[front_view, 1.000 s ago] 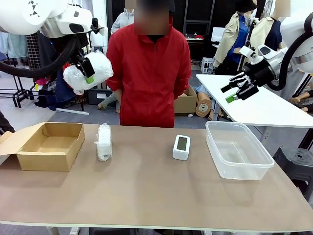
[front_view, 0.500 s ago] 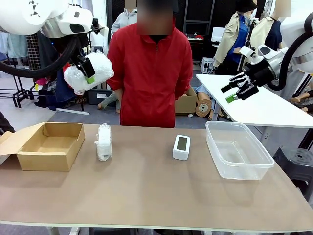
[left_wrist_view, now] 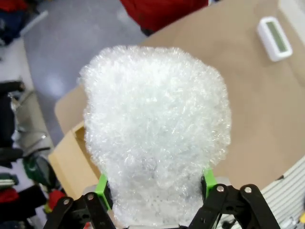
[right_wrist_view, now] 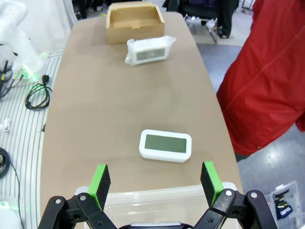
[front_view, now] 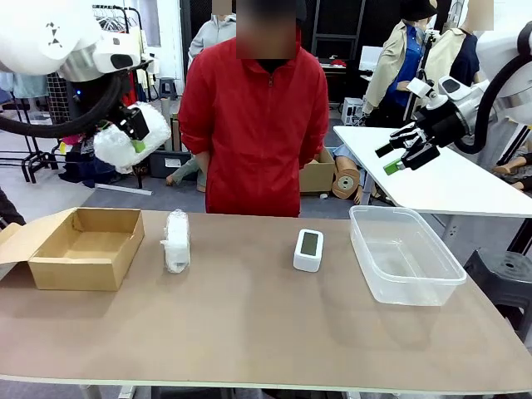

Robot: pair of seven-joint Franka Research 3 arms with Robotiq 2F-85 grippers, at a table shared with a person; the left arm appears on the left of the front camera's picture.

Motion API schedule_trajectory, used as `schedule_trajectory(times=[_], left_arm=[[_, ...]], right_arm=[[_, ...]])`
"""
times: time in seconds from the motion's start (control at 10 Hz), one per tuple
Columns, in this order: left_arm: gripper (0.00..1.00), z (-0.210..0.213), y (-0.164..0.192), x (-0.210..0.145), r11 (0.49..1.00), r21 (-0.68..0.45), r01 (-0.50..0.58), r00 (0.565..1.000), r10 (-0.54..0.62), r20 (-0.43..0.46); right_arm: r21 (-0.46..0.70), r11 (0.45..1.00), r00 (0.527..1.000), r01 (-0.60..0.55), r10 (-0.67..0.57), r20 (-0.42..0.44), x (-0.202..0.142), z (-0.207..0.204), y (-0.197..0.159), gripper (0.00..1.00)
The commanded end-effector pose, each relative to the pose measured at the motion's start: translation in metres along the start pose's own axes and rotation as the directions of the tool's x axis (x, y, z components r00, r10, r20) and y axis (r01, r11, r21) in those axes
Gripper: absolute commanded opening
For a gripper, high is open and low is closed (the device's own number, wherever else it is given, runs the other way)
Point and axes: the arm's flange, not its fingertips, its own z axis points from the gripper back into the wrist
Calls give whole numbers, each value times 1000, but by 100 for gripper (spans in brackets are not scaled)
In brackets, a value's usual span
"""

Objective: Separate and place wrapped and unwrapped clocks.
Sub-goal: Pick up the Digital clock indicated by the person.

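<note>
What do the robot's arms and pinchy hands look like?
The left arm and right arm are white and rounded, with thick black cables looping off them. The left gripper and right gripper are black, each with two fingers wearing bright green pads.

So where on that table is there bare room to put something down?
The whole near strip of the table is bare, in front of the cardboard box, wrapped clock, bare clock and clear tub. A wide gap lies between wrapped clock and bare clock. Tighter: box to wrapped clock, bare clock to tub.
</note>
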Motion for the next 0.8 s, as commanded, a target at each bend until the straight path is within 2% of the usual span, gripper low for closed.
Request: schedule_trajectory(times=[0.0,0.2,0.4,0.5,0.6,0.7], left_arm=[[0,-14,17,-7,994,-15,-106,994,106,23],[0,-35,37,-19,979,-31,-199,979,198,-50],[0,-45,40,-17,980,-57,-189,981,187,-45],[0,-42,33,-13,989,-57,-133,991,133,-12],[0,-49,46,-21,982,-39,-183,981,180,-74],[0,-49,46,-21,982,-39,-183,981,180,-74]], right_arm=[[-5,1000,1000,-3,3,0,1,1,0,100],[-5,1000,1000,-3,3,0,1,1,0,100],[-5,1000,1000,-3,3,0,1,1,0,100],[-5,1000,1000,-3,3,0,1,1,0,100],[-5,1000,1000,-3,3,0,1,1,0,100],[-5,1000,1000,-3,3,0,1,1,0,100]])
